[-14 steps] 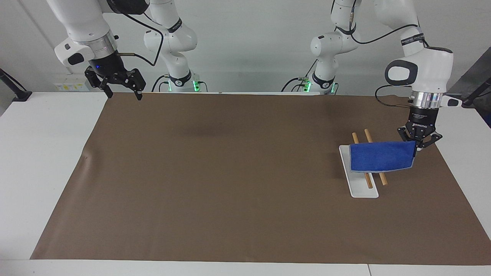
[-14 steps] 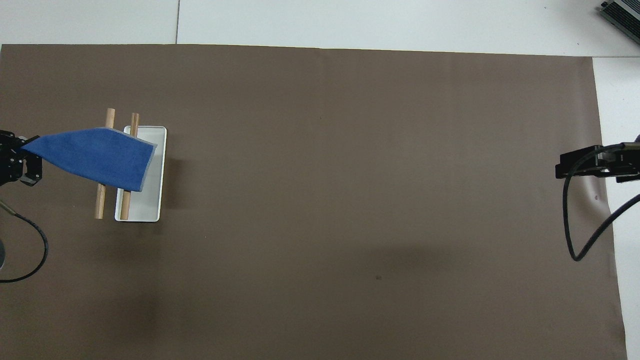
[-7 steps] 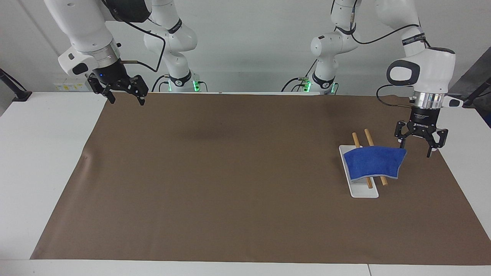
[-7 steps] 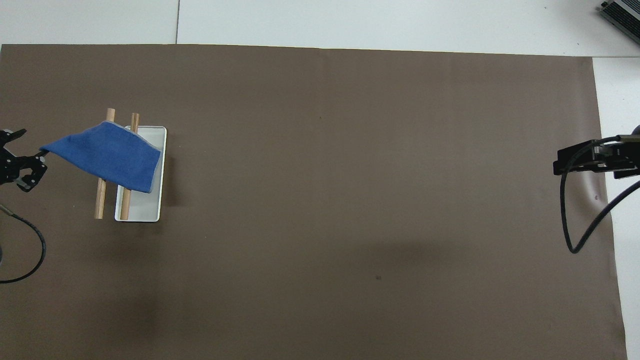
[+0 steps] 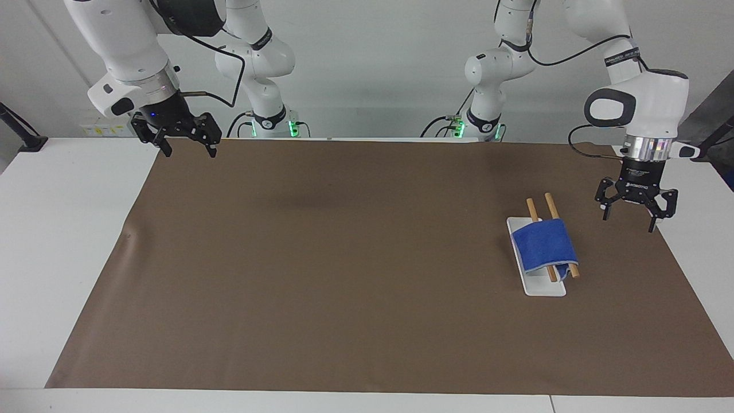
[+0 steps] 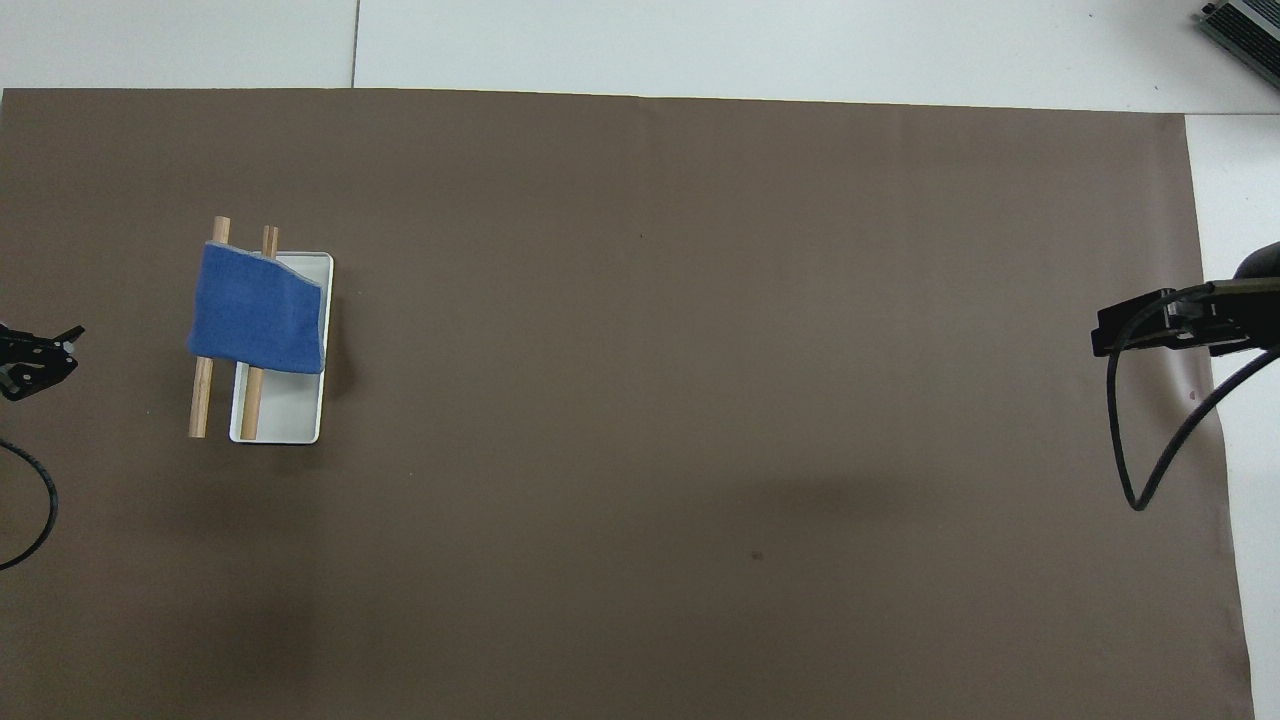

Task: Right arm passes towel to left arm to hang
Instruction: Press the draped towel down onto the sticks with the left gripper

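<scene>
The bright-blue towel (image 5: 543, 246) (image 6: 258, 310) hangs draped over the two wooden bars of a small rack (image 5: 553, 206) (image 6: 202, 400) that stands on a white base (image 5: 543, 287) (image 6: 290, 410), toward the left arm's end of the table. My left gripper (image 5: 635, 211) (image 6: 35, 352) is open and empty, up in the air over the mat beside the rack, apart from the towel. My right gripper (image 5: 187, 141) (image 6: 1145, 325) is open and empty, raised over the mat's edge at the right arm's end.
A brown mat (image 5: 344, 258) (image 6: 700, 400) covers most of the white table (image 5: 57, 229). Black cables hang from both wrists (image 6: 1150, 440).
My left gripper opened and let go of the towel, then drew away from the rack. The towel's free end dropped and it now hangs over the bars. My right gripper shifted slightly.
</scene>
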You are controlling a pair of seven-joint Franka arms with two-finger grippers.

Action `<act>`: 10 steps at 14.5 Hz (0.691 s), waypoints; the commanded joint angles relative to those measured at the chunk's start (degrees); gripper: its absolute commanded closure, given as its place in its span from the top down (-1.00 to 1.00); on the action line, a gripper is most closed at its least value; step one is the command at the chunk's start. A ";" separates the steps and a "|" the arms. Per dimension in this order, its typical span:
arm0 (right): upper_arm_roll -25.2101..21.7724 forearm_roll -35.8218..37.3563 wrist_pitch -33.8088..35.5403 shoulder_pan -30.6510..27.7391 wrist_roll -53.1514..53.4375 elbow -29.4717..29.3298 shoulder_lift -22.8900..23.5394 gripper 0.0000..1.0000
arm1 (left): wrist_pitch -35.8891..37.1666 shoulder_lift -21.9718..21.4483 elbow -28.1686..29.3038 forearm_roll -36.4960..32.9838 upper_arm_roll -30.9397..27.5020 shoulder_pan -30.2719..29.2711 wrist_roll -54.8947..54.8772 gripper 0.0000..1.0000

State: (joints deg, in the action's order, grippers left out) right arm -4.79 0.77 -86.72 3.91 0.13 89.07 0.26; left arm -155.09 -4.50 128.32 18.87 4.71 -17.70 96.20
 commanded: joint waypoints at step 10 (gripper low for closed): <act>-0.05 0.29 -0.91 -0.74 -1.09 2.33 -1.58 1.00 | 10.93 -1.21 -3.07 -6.04 1.00 16.73 -41.47 1.00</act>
State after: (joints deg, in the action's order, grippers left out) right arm -4.89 0.77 -86.67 3.58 0.13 89.40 0.05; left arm -147.99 -4.69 125.54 13.25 6.69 -2.75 65.61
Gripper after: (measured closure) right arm 0.000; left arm 0.000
